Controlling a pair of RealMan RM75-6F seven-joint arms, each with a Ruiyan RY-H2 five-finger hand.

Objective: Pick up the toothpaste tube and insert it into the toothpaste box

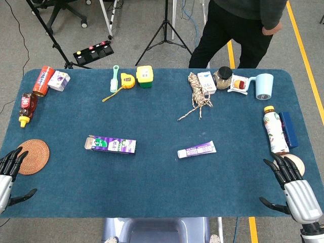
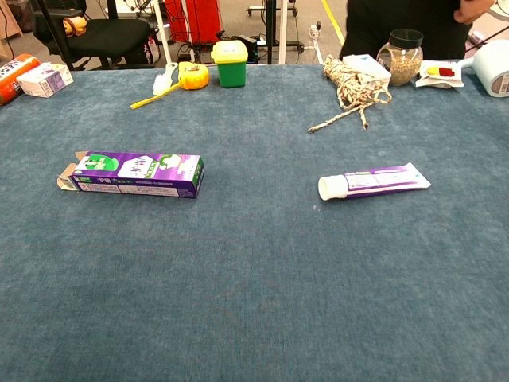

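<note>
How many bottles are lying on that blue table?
2. One bottle with a yellow cap lies at the far left edge, beside the orange can. The other bottle lies at the right edge, next to a blue box. Neither shows in the chest view.

Head view: left hand [image 1: 9, 174] cut by left edge, wrist and arm out of frame. Right hand [image 1: 293, 187] cut at bottom-right corner. Neither hand shows in chest view. Person [image 1: 238, 30] behind table [image 1: 152, 192] cropped at top, head and shoulders unseen. Pale disc [image 1: 298, 163] partly hidden behind right hand's fingers; can't ID.

Chest view: orange can [image 2: 12, 76] cut by left edge. Blue mug [image 2: 495, 68] cut by right edge. Toothpaste box [image 2: 135, 174] print too small to read; same for toothpaste tube [image 2: 374, 181] label. Box's open end faces left, interior not visible.
</note>
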